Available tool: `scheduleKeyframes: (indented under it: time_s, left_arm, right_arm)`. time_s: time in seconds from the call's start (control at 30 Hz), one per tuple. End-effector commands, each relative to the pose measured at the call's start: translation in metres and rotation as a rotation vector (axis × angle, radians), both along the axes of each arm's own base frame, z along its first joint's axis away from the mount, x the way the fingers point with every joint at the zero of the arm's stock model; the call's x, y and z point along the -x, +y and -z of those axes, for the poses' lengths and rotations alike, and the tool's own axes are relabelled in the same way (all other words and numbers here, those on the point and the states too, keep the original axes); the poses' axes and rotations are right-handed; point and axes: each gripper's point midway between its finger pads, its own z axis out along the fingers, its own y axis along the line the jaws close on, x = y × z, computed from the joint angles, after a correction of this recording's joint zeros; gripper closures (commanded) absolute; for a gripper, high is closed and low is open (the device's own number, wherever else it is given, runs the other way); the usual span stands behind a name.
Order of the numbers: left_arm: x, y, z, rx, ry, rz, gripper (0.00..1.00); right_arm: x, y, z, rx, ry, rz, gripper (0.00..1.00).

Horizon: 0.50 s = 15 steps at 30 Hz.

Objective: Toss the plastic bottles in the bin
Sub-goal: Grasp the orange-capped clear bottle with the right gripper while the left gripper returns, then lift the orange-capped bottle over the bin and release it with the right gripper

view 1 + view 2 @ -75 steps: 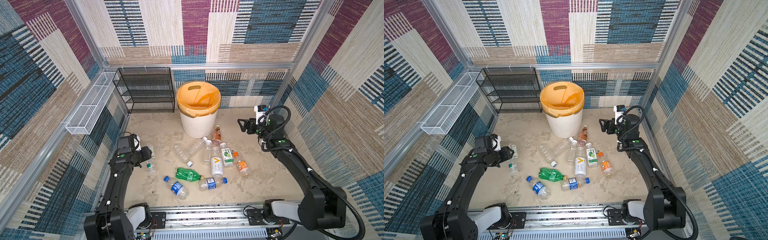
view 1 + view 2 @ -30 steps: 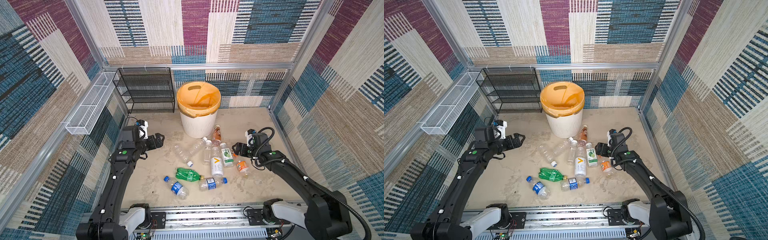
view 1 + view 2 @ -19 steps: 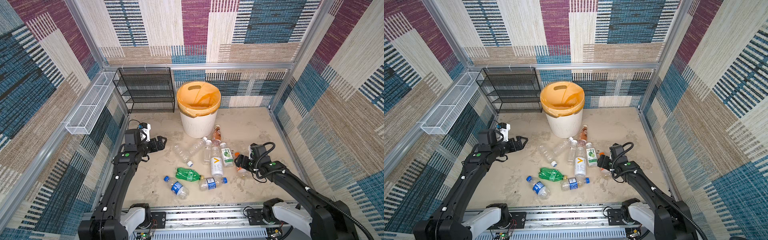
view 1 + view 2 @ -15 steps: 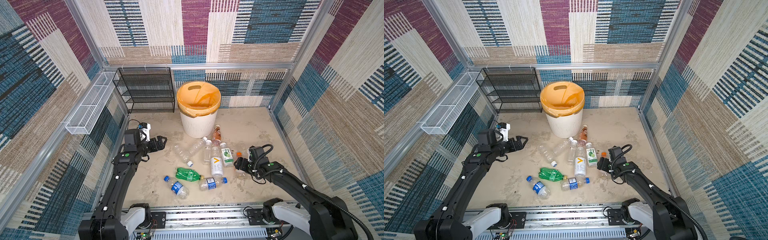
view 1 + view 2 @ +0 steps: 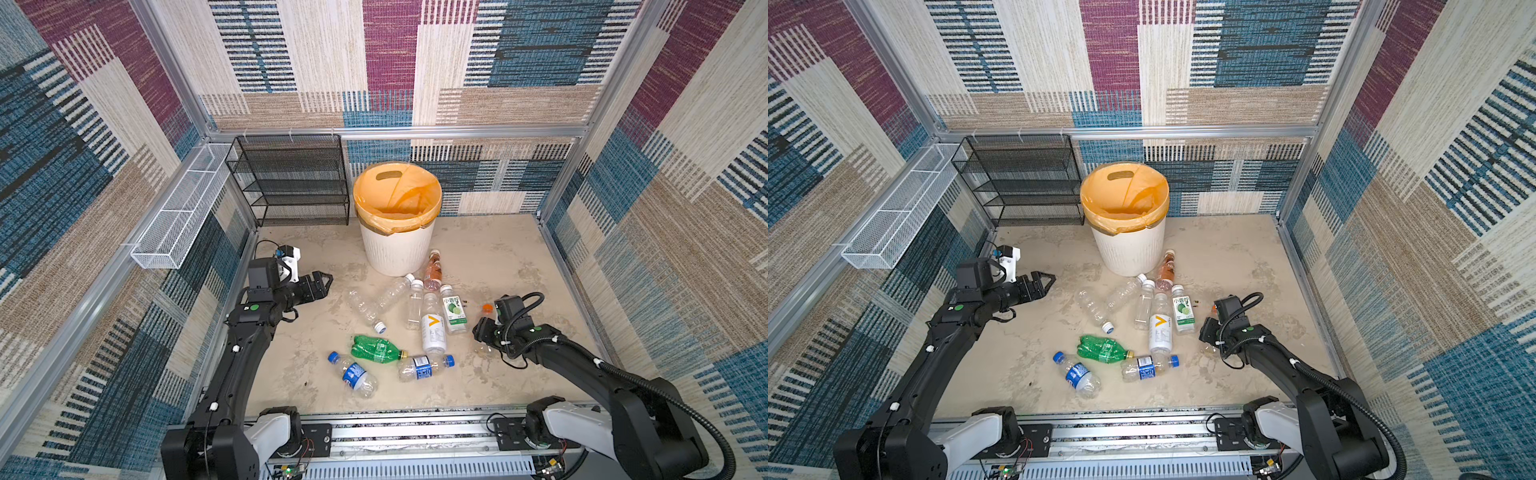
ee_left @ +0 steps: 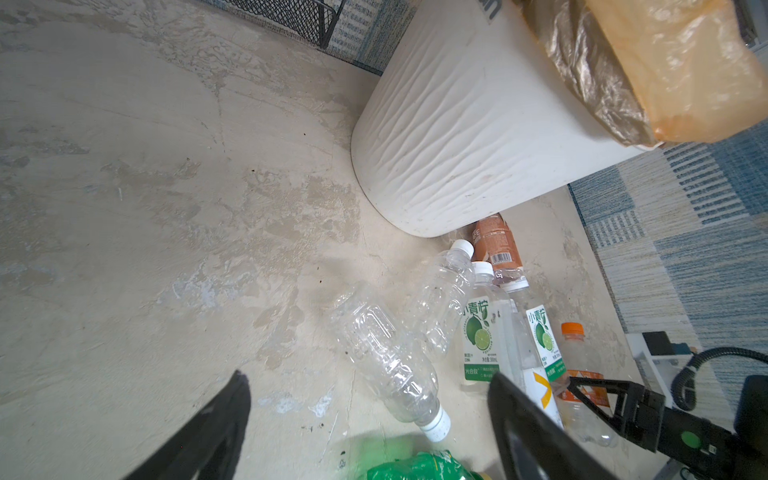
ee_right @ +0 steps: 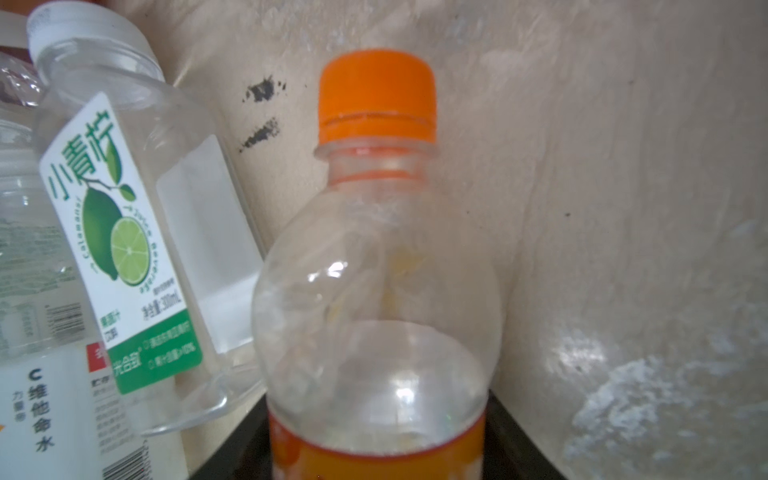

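Observation:
The bin (image 5: 397, 249) (image 5: 1127, 249) stands at the back middle, white and ribbed with an orange liner. Several plastic bottles lie on the floor in front of it, among them a green one (image 5: 376, 349) and a clear one (image 6: 386, 361). My right gripper (image 5: 484, 332) (image 7: 378, 436) is low on the floor, shut on an orange-capped bottle (image 7: 376, 291) (image 5: 487, 308) at its orange label. My left gripper (image 5: 326, 282) (image 6: 366, 376) hovers open to the left of the pile, holding nothing, with the clear bottle in line beyond its fingers.
A black mesh rack (image 5: 291, 183) stands left of the bin against the back wall. A white wire basket (image 5: 183, 212) hangs on the left wall. Lime-label bottles (image 7: 124, 232) lie right beside the held one. Carpeted walls close in both sides.
My right gripper has dropped forward onto the orange-capped bottle and closed its jaws on it. My left arm has moved to the right, its gripper open.

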Motion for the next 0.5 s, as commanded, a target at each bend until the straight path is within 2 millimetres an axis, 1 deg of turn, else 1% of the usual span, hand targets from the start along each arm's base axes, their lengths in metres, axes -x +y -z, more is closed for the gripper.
scheduleKeyframes:
  time_s: [0.0, 0.07, 0.1, 0.2, 0.3, 0.33, 0.4, 0.43, 0.47]
  left_arm:
    - [-0.001, 0.0, 0.002, -0.005, -0.009, 0.005, 0.1]
    - [-0.002, 0.001, 0.003, -0.005, -0.008, 0.004, 0.1]
    - [-0.002, 0.0, 0.002, -0.003, -0.011, 0.007, 0.1]
    - [-0.002, -0.001, 0.001, 0.005, -0.026, 0.006, 0.11]
    - [-0.002, 0.0, -0.003, 0.007, -0.047, -0.005, 0.11]
    - [-0.002, 0.0, -0.003, 0.008, -0.054, -0.006, 0.11]
    - [-0.001, 0.0, -0.005, 0.01, -0.064, -0.006, 0.12]
    - [0.0, 0.0, -0.007, 0.013, -0.069, -0.008, 0.12]
    - [0.0, 0.001, -0.009, 0.019, -0.069, -0.019, 0.12]
  right_arm:
    - [-0.015, -0.006, -0.015, 0.033, -0.088, 0.016, 0.43]
    - [-0.023, -0.007, -0.03, 0.05, -0.149, 0.0, 0.45]
    - [-0.029, -0.005, -0.042, 0.051, -0.2, -0.018, 0.45]
    - [-0.048, -0.008, -0.095, 0.073, -0.391, -0.025, 0.44]
    - [-0.062, -0.014, -0.172, 0.114, -0.64, -0.016, 0.44]
    - [-0.065, -0.016, -0.203, 0.132, -0.739, -0.017, 0.43]
    - [-0.066, -0.021, -0.259, 0.173, -0.907, -0.011, 0.4]
    - [-0.063, -0.021, -0.292, 0.201, -1.012, -0.028, 0.37]
    - [-0.06, -0.022, -0.318, 0.226, -1.1, -0.034, 0.36]
